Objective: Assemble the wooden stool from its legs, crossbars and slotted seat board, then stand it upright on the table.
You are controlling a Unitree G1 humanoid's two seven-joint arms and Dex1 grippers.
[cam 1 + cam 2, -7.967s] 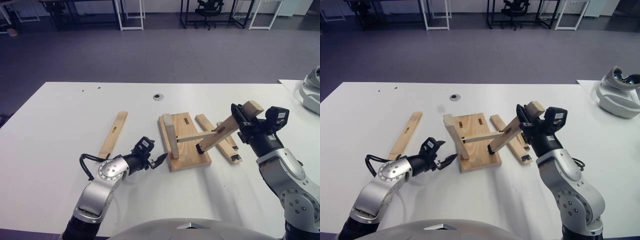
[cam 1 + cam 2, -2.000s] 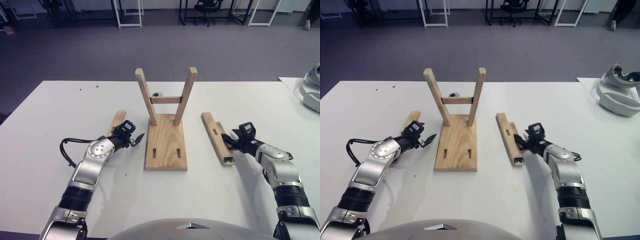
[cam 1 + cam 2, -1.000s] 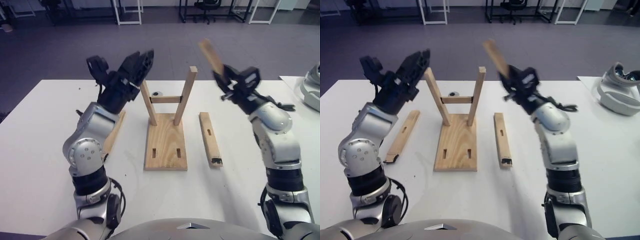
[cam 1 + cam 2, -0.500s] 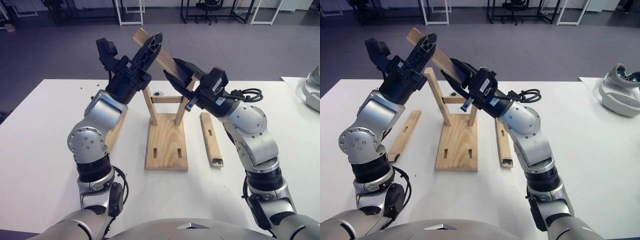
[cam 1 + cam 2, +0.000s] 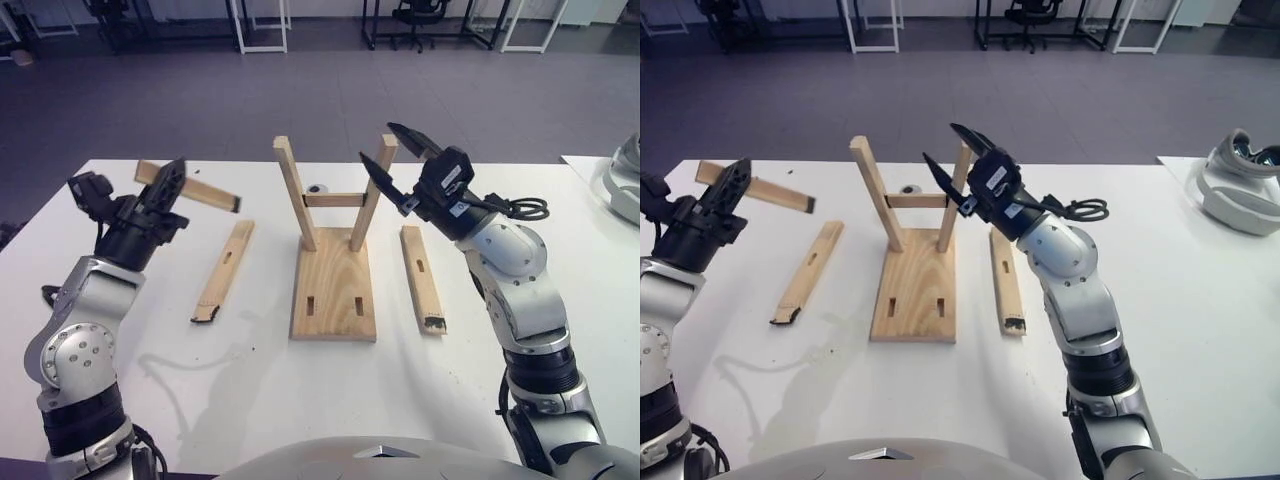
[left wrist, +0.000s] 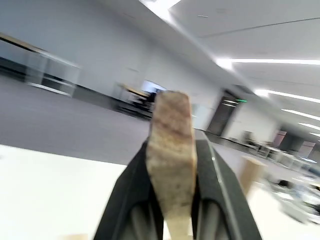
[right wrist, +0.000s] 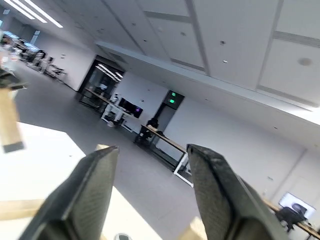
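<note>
Since half a second ago the left gripper [image 5: 168, 190] has swung away from above the pale rectangular wooden seat board [image 5: 332, 300], taking the short flat wooden bar [image 5: 205, 194] out to the board's left; the right gripper [image 5: 376, 142] has let go of that bar and drawn back over the board's far right corner; the left gripper's dark jaws are clamped on the bar, which hangs in the air, tilted, with its dark-tipped end pointing toward the board; the right gripper's jaws are spread wide with nothing between them but the top of the right-hand upright leg [image 5: 368, 200], and contact there cannot be judged; the board lies flat on the white table [image 5: 260, 385]; at its far end stand the left-hand upright leg [image 5: 296, 195] and the right-hand one, splaying apart toward their tops and joined by a thin wooden crossbar [image 5: 332, 199]; two slots at the board's near end are unfilled; the left loose slotted leg [image 5: 225, 268] lies flat just left of the board; the right loose slotted leg [image 5: 420, 275] lies flat just right of it; a small round dark fitting [image 5: 318, 188] sits in the tabletop behind the board; a white headset [image 5: 625, 180] rests well to the board's right
</note>
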